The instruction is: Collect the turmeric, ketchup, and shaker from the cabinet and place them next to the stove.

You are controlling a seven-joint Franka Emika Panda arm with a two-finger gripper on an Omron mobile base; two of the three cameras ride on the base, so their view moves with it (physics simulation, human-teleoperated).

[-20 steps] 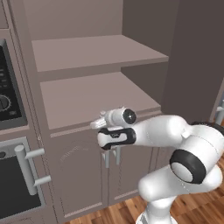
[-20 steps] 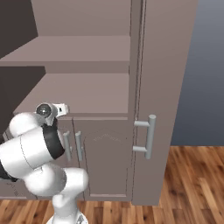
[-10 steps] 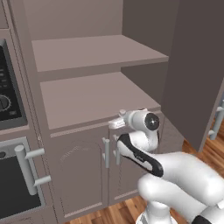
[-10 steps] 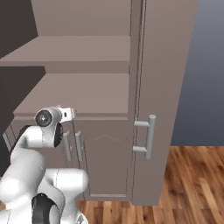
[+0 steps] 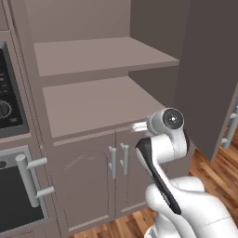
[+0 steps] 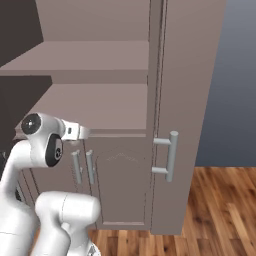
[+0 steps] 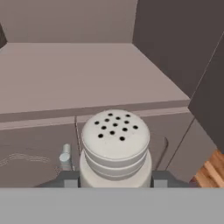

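Observation:
In the hand view the shaker, pale grey with a holed rounded top, sits between the two dark fingers. My gripper is shut on it. Beyond it stands the cabinet, its lower open shelf bare. In the left base view the cabinet shows both shelves bare, and my arm's wrist hangs in front of its right edge at lower-shelf height. In the right base view the cabinet is ahead of the wrist. Turmeric, ketchup and stove are out of view.
The cabinet's two small doors are closed, their short silver handles side by side. A black built-in oven with a bar handle stands to the left. A tall cupboard with a vertical bar handle stands to the right, above a wooden floor.
The arm has swung right and folded back from the small doors. The hand has kept facing the cabinet, with the shaker still in it.

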